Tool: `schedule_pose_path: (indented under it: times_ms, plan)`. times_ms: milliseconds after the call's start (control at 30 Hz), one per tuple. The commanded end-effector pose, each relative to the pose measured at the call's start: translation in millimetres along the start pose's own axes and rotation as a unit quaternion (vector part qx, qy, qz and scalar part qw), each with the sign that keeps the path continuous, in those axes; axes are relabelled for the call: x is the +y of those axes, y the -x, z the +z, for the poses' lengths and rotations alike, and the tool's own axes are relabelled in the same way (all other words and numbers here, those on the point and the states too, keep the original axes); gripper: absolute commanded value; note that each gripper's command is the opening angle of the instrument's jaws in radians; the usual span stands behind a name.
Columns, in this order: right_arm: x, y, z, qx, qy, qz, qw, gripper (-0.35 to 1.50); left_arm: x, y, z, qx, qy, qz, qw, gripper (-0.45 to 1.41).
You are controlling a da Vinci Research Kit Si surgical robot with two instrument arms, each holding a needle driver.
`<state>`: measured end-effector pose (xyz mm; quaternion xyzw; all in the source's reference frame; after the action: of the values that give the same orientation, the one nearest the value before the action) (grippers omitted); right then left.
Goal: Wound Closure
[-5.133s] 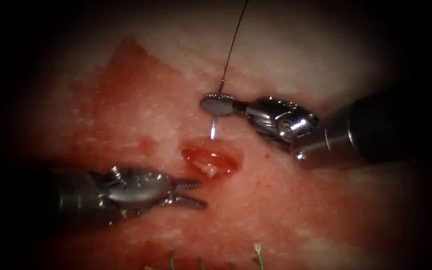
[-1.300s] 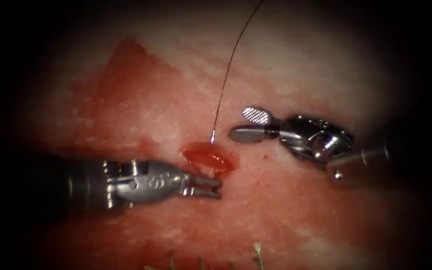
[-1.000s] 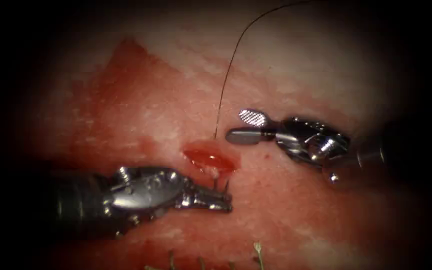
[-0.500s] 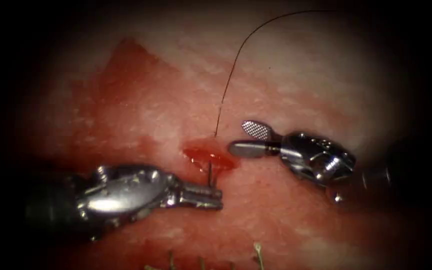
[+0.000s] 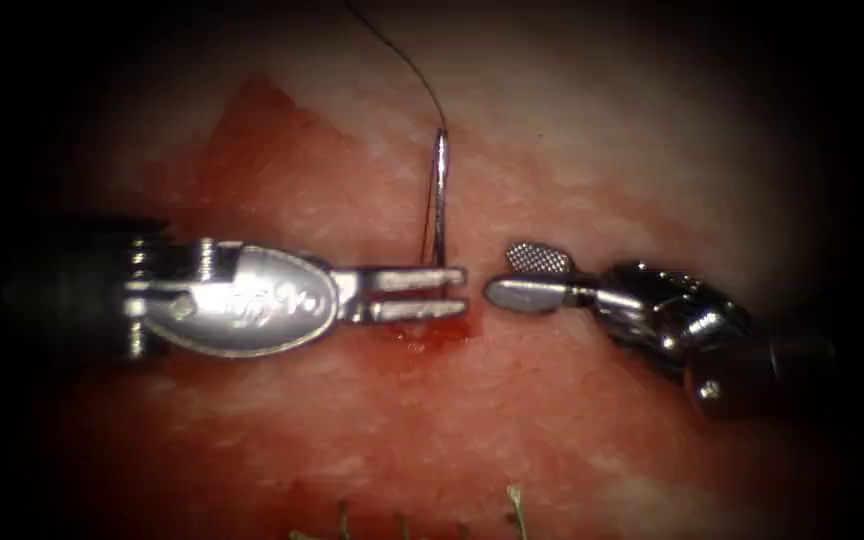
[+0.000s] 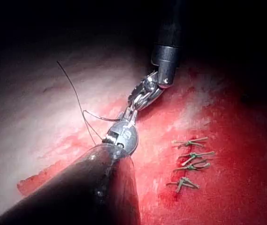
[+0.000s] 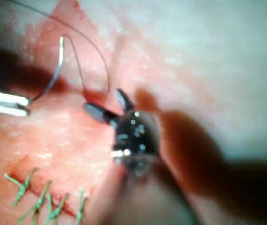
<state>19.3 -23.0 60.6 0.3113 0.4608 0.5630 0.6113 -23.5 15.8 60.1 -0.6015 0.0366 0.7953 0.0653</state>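
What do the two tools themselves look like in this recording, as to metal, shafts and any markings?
Both are polished silver metal on dark shafts. The left tool has two slim straight jaws ahead of a smooth oval housing with faint engraved characters. The right tool has short rounded jaws, one with a cross-hatched gripping face, behind them a jointed wrist with pins.

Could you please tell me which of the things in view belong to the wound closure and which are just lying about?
In use:
left tool, shut on the needle near its tip end, clear of the tissue
thread trailing from the needle
cut
right tool, open, holding nothing

Lying about:
green stitches from earlier closures
red fluid
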Motion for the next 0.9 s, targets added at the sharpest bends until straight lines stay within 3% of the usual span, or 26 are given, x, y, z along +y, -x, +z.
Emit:
schedule_pose_path:
  times_ms: [33, 433, 667, 900]
  plan:
    - [0.0, 1.0, 0.2, 0.0, -0.003, 0.015, 1.0, 0.36, 0.9, 0.6, 0.9, 0.003, 0.003, -0.003, 1.0, -0.45]
    - [-0.4, 0.9, 0.0, -0.002, -0.083, 0.107, 0.991, 0.38, 3.5, 3.6, 3.1, 0.007, 0.063, 0.019, 0.998, -0.45]
    - [-0.1, 0.8, 0.5, 0.0, -0.124, 0.129, 0.984, 0.68, 3.7, 4.3, 3.3, 0.012, 0.075, 0.025, 0.997, -0.45]
    - [-0.5, 1.0, 1.6, 0.002, -0.134, 0.14, 0.981, 0.73, 3.9, 4.3, 3.4, 0.016, 0.078, 0.027, 0.996, -0.45]
